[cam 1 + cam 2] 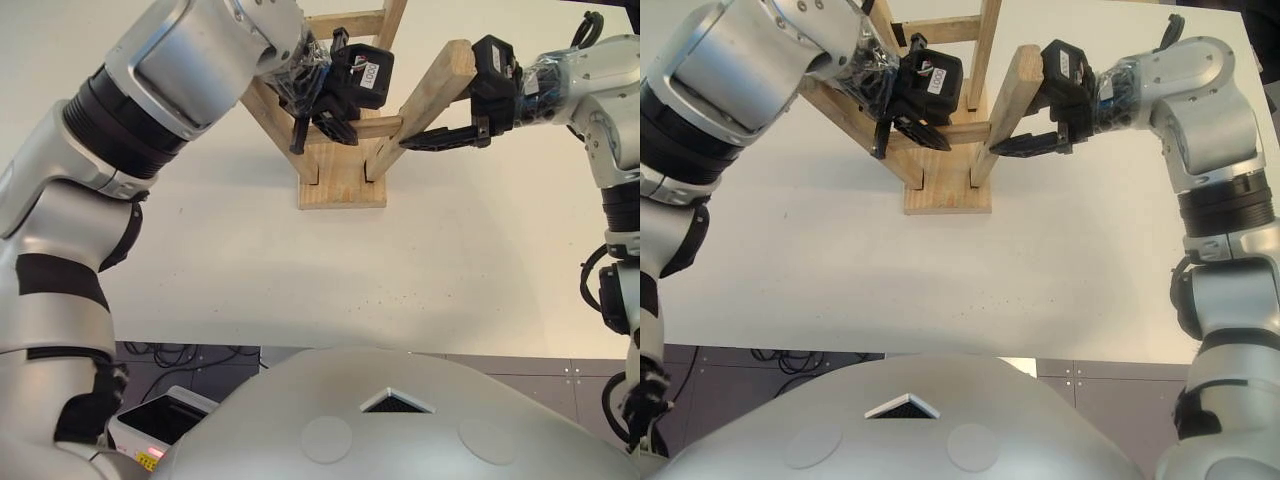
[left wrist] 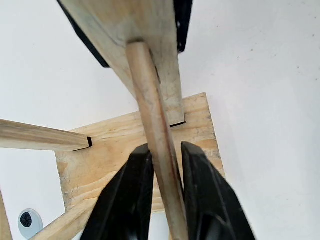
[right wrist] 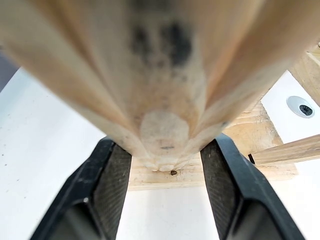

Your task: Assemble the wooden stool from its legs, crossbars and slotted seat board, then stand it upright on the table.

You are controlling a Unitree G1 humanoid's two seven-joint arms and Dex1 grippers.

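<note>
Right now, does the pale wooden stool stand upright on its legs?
No, its flat slotted wooden seat board lies on the white table, legs pointing up.

One white sticker [image 1: 368, 73] sits on the black housing of the left pincer [image 1: 322, 135]. It carries a short row of dark characters, turned sideways and too small to read reliably. Same sticker shows in the right eye view. No other text, number or sign is legible.
</note>
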